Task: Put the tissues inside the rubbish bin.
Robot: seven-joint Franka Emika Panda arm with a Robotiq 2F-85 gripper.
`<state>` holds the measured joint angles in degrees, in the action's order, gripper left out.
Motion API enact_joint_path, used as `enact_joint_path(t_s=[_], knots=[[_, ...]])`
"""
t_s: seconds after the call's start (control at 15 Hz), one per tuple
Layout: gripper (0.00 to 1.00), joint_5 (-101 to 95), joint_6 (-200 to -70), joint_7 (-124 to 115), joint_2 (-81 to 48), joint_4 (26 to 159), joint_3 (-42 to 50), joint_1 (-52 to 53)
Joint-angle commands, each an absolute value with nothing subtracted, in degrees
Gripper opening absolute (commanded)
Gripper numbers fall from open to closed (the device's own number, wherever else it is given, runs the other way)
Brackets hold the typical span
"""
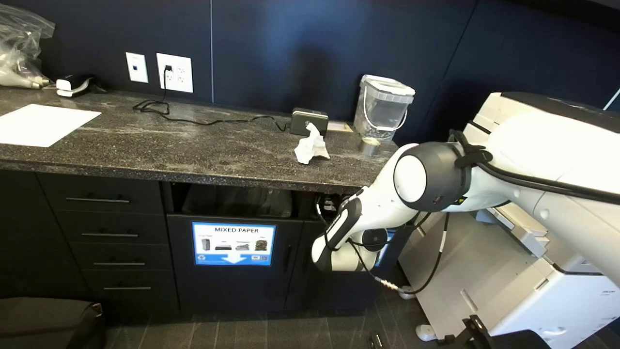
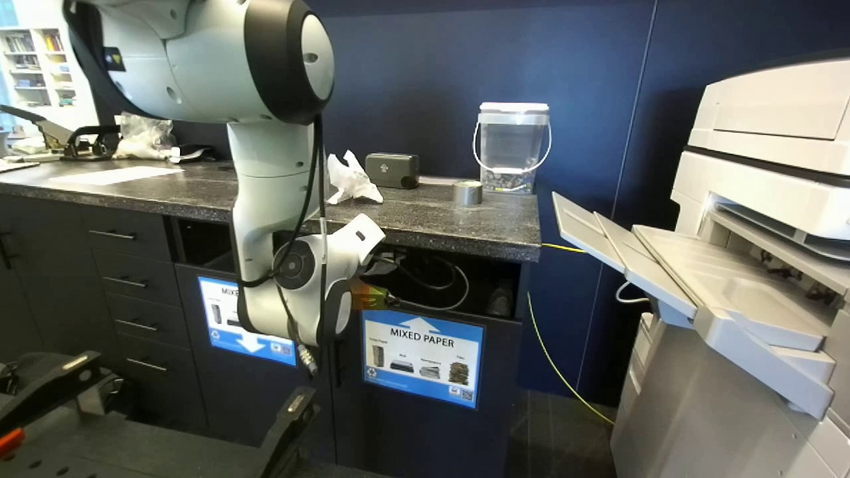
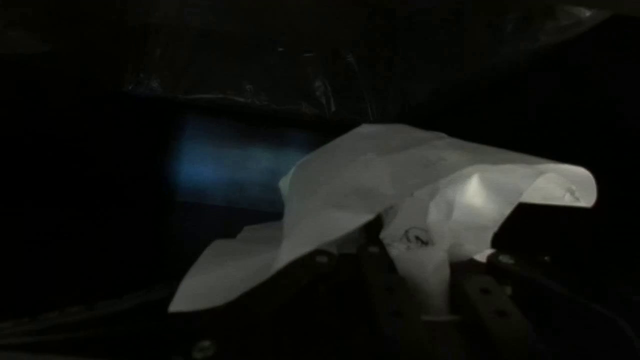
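Note:
One tissue (image 1: pixel 312 145), white and crumpled, lies on the countertop, showing in both exterior views. Another white tissue (image 3: pixel 380 175) spreads above my gripper (image 3: pixel 422 257) in the dark wrist view, its lower end pinched between the fingers (image 3: pixel 492 300). A small dark mark shows on it. The rubbish bin appears to be the black cabinet (image 2: pixel 425 431) under the counter, with a slot above a MIXED PAPER sign. My wrist stands right at that slot in an exterior view; the hand reaches into its shadow, so the fingers cannot be made out there.
Along the wall stand a dark box (image 2: pixel 392 170), a tape roll (image 2: pixel 467 192) and a lidded clear bucket (image 2: pixel 511 149). A flat paper sheet (image 1: pixel 46 123) lies farther along the counter (image 1: pixel 203 145). The printer (image 2: pixel 750 265) juts out beside the cabinet.

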<state>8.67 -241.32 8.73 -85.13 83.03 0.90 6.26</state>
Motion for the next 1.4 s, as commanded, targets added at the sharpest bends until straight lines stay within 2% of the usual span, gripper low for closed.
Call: enact_joint_path(t_s=[0.0, 0.07, 0.2, 0.27, 0.4, 0.47, 0.53, 0.8, 1.33], knots=[[0.14, 12.64, -241.63, 4.30, -85.17, 80.64, 5.00, 10.07], [0.14, 10.88, -246.44, 7.22, -85.18, 84.79, 0.55, 6.76], [0.14, 13.64, -241.64, 2.80, -85.24, 81.79, 5.71, 10.82], [0.14, 11.46, -246.01, 6.05, -85.24, 85.56, 0.97, 7.30], [0.14, 13.27, -242.37, 3.29, -85.28, 84.38, 4.42, 10.13], [0.14, 10.73, -245.79, 5.36, -85.29, 87.66, 1.20, 7.56], [0.14, 10.87, -242.59, 3.36, -85.29, 86.50, 3.08, 8.97], [0.14, 10.94, -243.92, 4.98, -85.42, 87.28, 0.66, 7.65], [0.09, 14.56, -243.49, 0.30, -85.16, 84.95, 2.34, 10.69]])
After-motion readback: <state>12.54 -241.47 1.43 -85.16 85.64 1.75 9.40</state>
